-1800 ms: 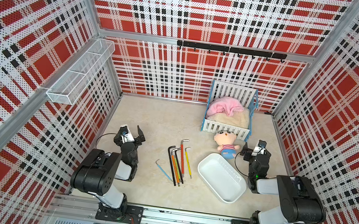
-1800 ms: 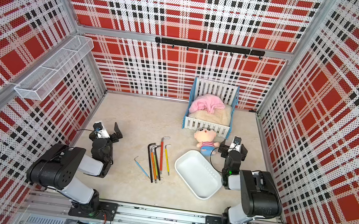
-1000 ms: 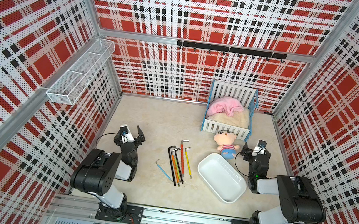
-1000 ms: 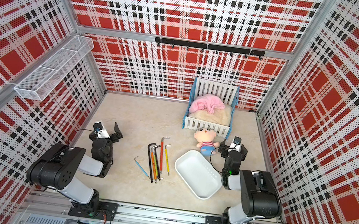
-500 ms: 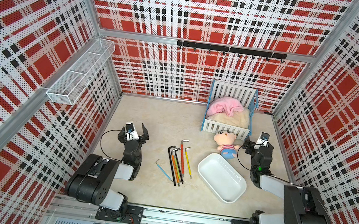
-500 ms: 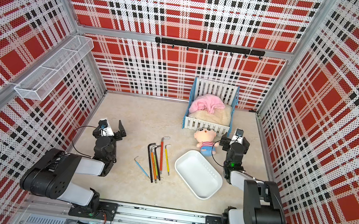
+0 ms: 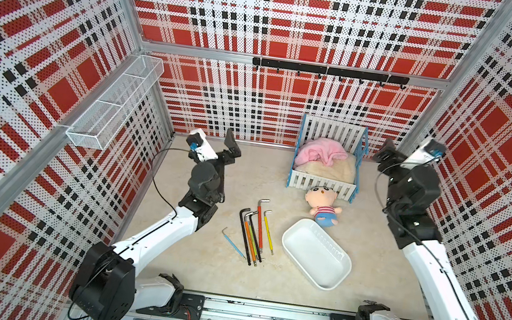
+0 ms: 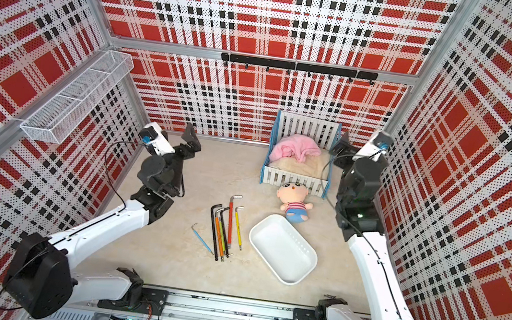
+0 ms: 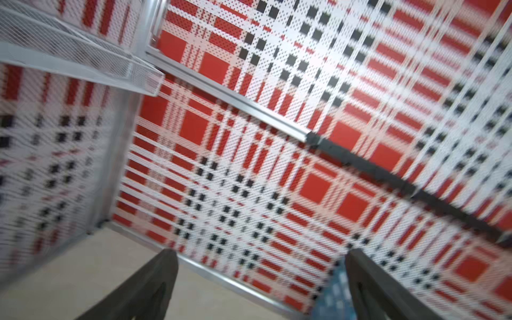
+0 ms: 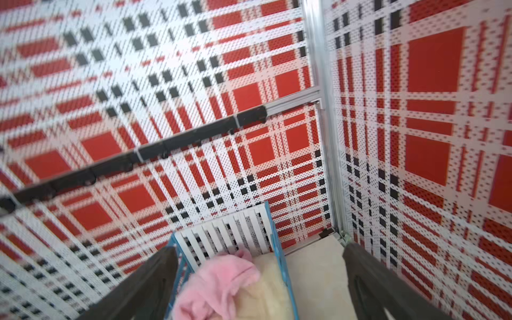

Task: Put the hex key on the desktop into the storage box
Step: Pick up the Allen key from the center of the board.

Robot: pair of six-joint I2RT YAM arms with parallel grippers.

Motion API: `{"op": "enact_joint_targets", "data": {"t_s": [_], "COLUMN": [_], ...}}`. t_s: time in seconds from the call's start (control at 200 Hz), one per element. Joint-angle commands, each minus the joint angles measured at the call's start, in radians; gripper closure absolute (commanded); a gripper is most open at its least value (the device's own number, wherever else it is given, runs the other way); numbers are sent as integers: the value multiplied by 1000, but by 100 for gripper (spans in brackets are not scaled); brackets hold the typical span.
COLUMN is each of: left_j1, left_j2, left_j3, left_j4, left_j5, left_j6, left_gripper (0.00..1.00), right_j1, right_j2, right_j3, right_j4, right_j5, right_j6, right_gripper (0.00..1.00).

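Several hex keys lie side by side on the beige desktop [image 7: 199,261] near its middle: a thin blue one [image 7: 233,242], a black one [image 7: 245,234], a red one [image 7: 260,222] and a yellow one [image 7: 268,232] among them, seen in both top views [image 8: 224,228]. The white storage box [image 7: 316,256] [image 8: 282,249] sits empty just right of them. My left gripper [image 7: 231,149] [image 9: 263,252] is raised at the back left, open and empty. My right gripper [image 7: 384,158] [image 10: 260,249] hangs open and empty beside the crib's right end.
A white-slatted toy crib [image 7: 325,177] with blue ends holds a pink blanket at the back right. A small doll [image 7: 323,204] lies between the crib and the storage box. A wire-mesh basket [image 7: 116,107] hangs on the left wall, a black hook rail [image 7: 328,70] on the back wall.
Both arms have unfolded from their low resting pose and lifted their grippers up and toward the back wall. Jaws stayed open. The hex keys and the storage box have not moved.
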State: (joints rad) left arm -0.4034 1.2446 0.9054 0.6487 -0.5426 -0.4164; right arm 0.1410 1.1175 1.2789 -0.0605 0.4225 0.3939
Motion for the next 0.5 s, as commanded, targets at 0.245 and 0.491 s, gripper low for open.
{"op": "enact_joint_targets", "data": {"t_s": [0.245, 0.491], "left_j1": [-3, -85], "left_j2": [92, 6], "left_j3": [255, 135], "left_j4": [-752, -946], "left_j5": [286, 240], "left_j6": [-353, -347], "left_gripper": [1, 3], "right_j1": [180, 488], "right_j2": [142, 384], "right_j3": [113, 233], "right_j4": [-608, -723], "right_j5": [-149, -124], "right_j6": [193, 228], "right_gripper": [10, 27]}}
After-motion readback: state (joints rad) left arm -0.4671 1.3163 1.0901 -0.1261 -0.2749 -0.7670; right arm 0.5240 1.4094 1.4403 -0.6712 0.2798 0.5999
